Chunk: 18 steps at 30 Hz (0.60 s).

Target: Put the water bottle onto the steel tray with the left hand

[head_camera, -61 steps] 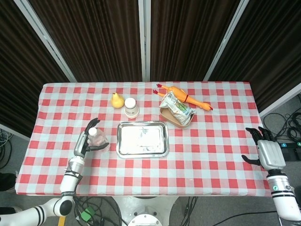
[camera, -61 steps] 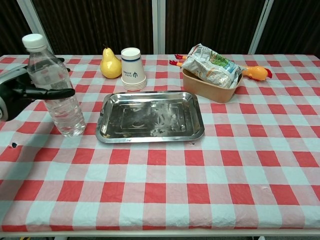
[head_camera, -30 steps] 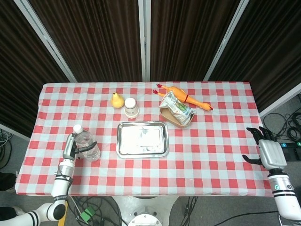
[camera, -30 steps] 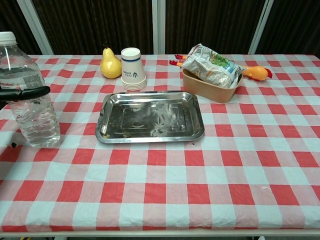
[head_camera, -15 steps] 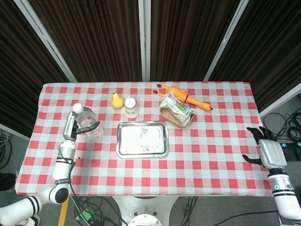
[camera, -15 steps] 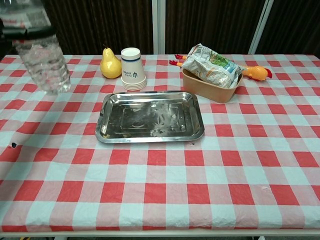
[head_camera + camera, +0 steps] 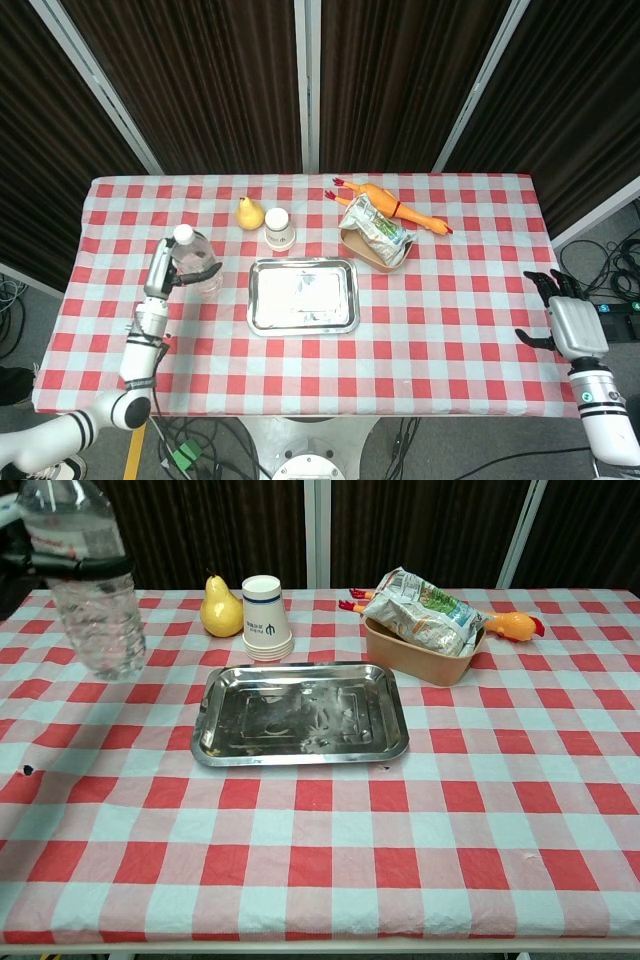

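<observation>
- My left hand (image 7: 162, 272) grips the water bottle (image 7: 85, 580) around its upper body, fingers wrapped across the front; the bottle hangs upright and clear of the cloth, over the left side of the bench (image 7: 320, 870).
- I judge this the carry step: the bottle is lifted but still short of the steel tray (image 7: 300, 716), which lies empty toward the bench's middle.
- Next, I reckon, I must swing it rightward over the tray's near-left rim, keep it upright, lower it flat, then let go.
- The paper cup (image 7: 266, 617) stands mouth-down by the pear (image 7: 220, 608), towards the far edge.
- The tan tub (image 7: 420, 655) holds a snack bag (image 7: 420, 600).
- My right hand (image 7: 570, 325) hangs off the bench's right edge, fingers spread, holding nothing.
</observation>
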Motion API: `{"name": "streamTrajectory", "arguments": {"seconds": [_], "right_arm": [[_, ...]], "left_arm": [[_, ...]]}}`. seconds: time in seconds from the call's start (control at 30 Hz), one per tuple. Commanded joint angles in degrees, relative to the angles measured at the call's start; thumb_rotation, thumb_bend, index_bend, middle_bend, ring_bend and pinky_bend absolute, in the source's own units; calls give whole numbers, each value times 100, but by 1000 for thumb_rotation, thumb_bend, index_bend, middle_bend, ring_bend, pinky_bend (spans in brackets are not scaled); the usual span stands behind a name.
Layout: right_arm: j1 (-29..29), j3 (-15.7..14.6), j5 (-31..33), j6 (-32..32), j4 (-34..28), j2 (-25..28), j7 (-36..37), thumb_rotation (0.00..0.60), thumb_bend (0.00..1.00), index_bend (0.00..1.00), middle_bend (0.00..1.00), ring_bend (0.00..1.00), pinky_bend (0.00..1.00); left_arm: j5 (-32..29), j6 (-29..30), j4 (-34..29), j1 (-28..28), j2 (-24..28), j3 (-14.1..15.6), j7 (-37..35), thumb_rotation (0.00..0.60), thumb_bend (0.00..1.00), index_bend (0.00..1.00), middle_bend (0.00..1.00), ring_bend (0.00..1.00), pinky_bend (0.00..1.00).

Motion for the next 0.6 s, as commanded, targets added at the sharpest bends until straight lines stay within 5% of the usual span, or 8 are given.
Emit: {"name": "streamTrajectory", "arguments": {"seconds": [0.03,0.1,0.3,0.6], "right_arm": [[15,2,45,-27,15,-17,-46,600,115,122,143,0,53],[23,8,68,-40,16,-20,-59,600,115,122,142,0,52],[21,1,65,-43,18,-17,-53,600,115,122,142,0,52],[18,-6,60,-30,24,-27,-68,600,115,122,143,0,52]], "left_arm": [[260,239,255,-790,-204,-823,-23,600,239,616,711,564,578],[206,286,312,-850,-232,-859,9,600,239,616,711,564,578],[-87,104,653,-375,-428,-147,-198,600,239,616,711,564,578],[127,178,562,-591,-292,-210,-368,600,239,616,711,564,577]]}}
